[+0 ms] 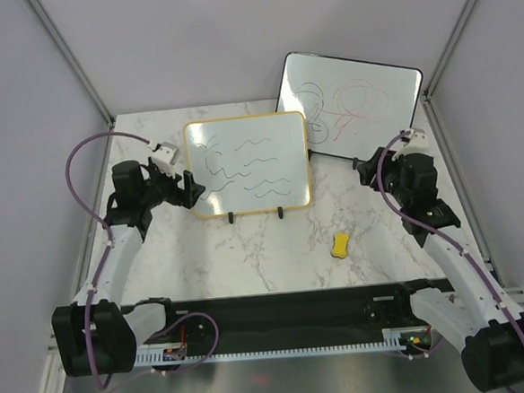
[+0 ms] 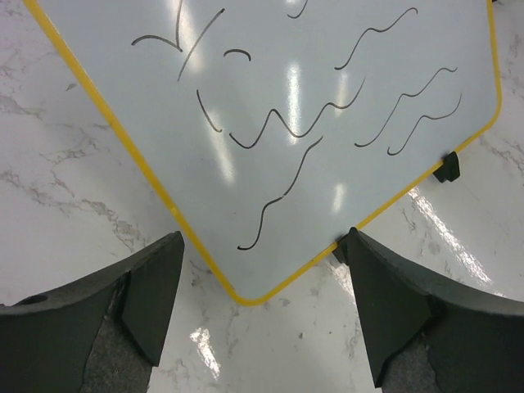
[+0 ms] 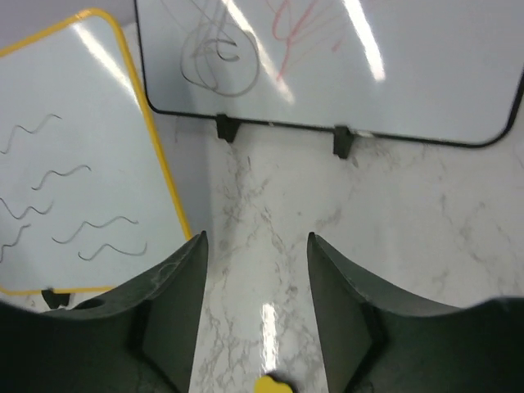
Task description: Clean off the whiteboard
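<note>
The whiteboard with a tan-yellow frame and small black feet stands tilted at mid-table, covered in black wavy lines. It also shows in the left wrist view and the right wrist view. My left gripper is open and empty at the board's lower left edge. In its wrist view the board's rounded corner lies between the open fingers. My right gripper is open and empty, right of the board, over bare marble. A small yellow eraser sponge lies on the table in front of the board, its edge visible in the right wrist view.
A larger black-framed whiteboard with red and black scribbles leans at the back right, close behind the tan board's right edge; it also shows in the right wrist view. Grey walls enclose the marble table on three sides.
</note>
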